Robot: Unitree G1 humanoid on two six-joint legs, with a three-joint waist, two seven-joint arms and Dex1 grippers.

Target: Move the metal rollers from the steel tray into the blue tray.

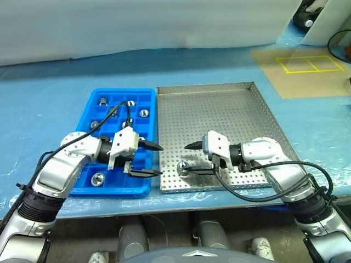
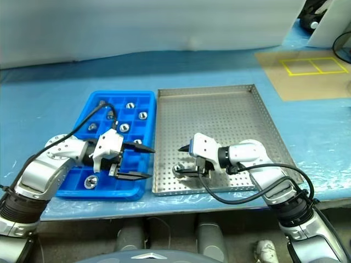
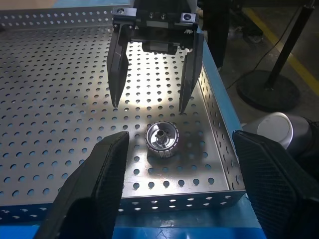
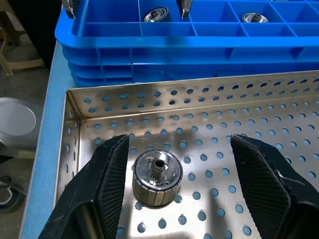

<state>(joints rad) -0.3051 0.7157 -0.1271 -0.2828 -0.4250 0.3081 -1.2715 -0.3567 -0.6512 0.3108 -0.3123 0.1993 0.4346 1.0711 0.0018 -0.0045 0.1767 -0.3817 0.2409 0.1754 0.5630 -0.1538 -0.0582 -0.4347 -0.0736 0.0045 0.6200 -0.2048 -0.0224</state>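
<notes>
I log one ribbed shiny roller (image 4: 157,178) upright on perforated steel tray (image 1: 230,118), near corner, between spread right gripper (image 1: 190,159) fingers, untouched. Left gripper (image 1: 155,160) spread over gridded blue tray (image 1: 93,107) edge.

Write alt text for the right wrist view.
One metal roller stands on the steel tray near its corner, between the right gripper's open black fingers. Beyond the rim sits the blue tray, rollers in its compartments.
</notes>
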